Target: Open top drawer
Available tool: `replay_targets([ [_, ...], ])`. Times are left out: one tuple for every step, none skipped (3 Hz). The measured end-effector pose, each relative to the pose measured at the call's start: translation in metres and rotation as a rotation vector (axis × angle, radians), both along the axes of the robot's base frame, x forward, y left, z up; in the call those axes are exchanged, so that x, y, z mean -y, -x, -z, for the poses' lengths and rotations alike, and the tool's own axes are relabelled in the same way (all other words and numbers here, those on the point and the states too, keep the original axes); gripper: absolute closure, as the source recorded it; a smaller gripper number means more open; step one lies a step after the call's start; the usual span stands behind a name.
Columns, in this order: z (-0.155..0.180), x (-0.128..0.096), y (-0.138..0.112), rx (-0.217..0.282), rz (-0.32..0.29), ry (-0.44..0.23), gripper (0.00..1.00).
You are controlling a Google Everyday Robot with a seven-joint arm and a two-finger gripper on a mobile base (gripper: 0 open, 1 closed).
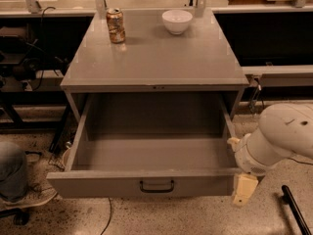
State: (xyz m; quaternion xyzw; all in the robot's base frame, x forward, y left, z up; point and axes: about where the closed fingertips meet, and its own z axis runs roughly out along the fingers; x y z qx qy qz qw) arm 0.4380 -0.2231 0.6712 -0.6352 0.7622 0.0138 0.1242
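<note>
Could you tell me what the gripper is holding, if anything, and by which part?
Cannot tell: the gripper sits at the right front corner of the top drawer; the drawer's centre handle is free.

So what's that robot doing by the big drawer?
A robot arm is letting go of the top drawer of a grey cabinet. The drawer is already far out. The gripper is by the drawer's front right corner, away from the handle in the middle. A can and a white bowl stand on the cabinet's top.
</note>
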Motion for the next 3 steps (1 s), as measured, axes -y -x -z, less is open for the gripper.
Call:
replay_targets([
  [-0.041,0.016,-0.006,0.073,-0.012,0.016,0.0],
  [-0.122,0.051,-0.015,0.204,0.014,0.072,0.0],
  [-0.172,0.072,-0.023,0.27,0.047,0.108,0.0],
])
